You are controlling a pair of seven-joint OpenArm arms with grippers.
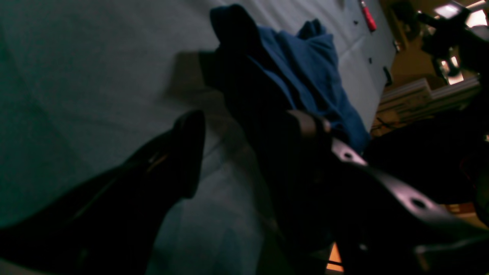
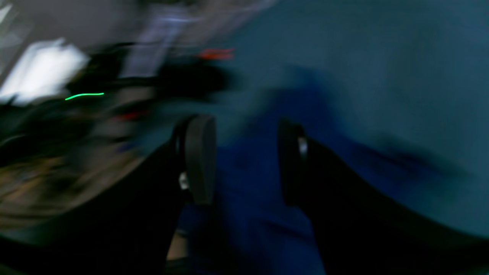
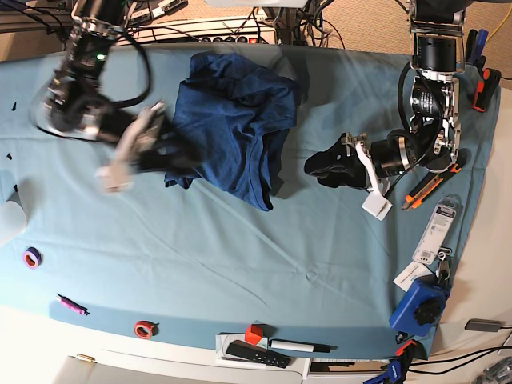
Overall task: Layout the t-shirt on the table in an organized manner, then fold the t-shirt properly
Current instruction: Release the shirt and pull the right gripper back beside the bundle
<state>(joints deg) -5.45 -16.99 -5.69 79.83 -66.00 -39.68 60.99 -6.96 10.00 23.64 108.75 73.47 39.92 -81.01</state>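
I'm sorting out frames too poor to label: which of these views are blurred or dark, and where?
Right wrist view: heavy motion smear all over, so the t-shirt is only a blue streak. Left wrist view: dim and underexposed, soft, the left tool nearly black, though the t-shirt reads. Base view: evenly lit and sharp, except the blurred right tool.

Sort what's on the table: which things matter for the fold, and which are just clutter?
Job: t-shirt, crumpled; table; left gripper and right gripper, both open.
Clutter: purple tape roll, red tape roll, pink marker, blue tool.
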